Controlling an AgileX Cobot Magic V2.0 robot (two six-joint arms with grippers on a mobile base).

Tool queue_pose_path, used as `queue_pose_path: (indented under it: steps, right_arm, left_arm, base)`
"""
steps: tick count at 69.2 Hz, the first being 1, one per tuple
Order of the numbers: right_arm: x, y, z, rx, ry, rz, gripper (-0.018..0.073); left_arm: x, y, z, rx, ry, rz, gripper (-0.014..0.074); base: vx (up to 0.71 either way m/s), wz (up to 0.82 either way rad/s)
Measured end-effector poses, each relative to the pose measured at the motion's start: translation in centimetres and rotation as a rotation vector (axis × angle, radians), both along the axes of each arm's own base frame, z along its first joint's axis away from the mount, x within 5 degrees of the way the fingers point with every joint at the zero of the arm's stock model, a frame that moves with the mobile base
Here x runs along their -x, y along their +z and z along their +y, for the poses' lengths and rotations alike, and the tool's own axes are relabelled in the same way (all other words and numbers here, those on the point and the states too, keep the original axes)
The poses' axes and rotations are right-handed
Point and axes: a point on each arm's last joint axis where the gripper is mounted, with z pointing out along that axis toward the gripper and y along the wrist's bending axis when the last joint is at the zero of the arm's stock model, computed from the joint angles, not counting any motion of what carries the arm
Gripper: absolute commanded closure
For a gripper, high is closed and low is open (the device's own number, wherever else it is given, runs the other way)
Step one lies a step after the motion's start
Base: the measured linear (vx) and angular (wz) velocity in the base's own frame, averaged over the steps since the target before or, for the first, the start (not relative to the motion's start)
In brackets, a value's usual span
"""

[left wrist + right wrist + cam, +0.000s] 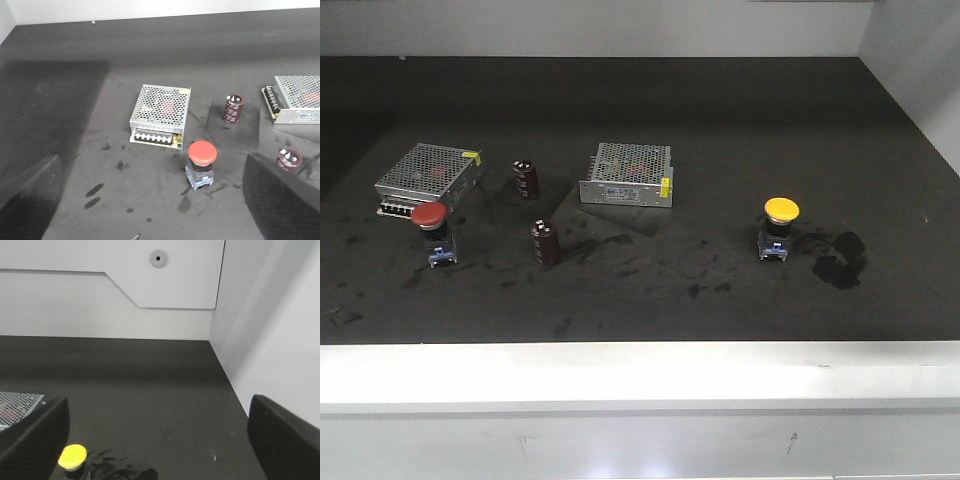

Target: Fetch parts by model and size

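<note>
Both arms poised, two push-buttons waiting.
Front view: the red-capped switch (435,235) stands just in front of the left mesh power supply (428,172), and the yellow-capped switch (780,228) sits alone on the right. Left wrist: the left gripper (150,162) is spread wide with red slightly right of centre, so centre first and stay clear of the supply. Right wrist: the right gripper (157,402) is spread with yellow low-left, so shift left.
</note>
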Motion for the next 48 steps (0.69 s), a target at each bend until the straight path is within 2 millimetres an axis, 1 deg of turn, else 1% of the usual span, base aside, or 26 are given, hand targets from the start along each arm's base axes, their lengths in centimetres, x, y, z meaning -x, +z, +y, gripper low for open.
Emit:
queue_pose_path:
  steps: [15, 23, 29, 38, 48]
  right_arm:
    - [0.0, -0.1, 0.1, -0.071, 0.004, 0.014, -0.0115]
    - [0.0, -0.2, 0.1, -0.083, 0.003, 0.023, -0.0096]
    - [0.0, -0.3, 0.1, -0.083, 0.002, 0.027, -0.0083]
    - [0.0, -0.3, 0.1, -0.084, 0.002, 0.029, -0.0072]
    - [0.0, -0.3, 0.1, -0.084, 0.002, 0.030, -0.0067]
  left_arm:
    - [0.0, 0.0, -0.1, 0.029, -0.004, 0.002, -0.0025]
    - [0.0, -0.1, -0.3, 0.064, -0.011, 0.008, 0.0001]
    - [-0.3, -0.4, -0.6, 0.093, -0.026, 0.030, 0.0013]
    - [-1.7, -1.3, -1.2, 0.142, -0.071, 0.091, 0.0013]
    - [-4.1, -3.3, -2.0, 0.204, -0.115, 0.194, 0.0013]
  base:
    - [0.00, 0.00]
    - [0.00, 0.00]
    - [0.00, 0.00]
    - [0.00, 0.00]
    - [0.00, 0.00]
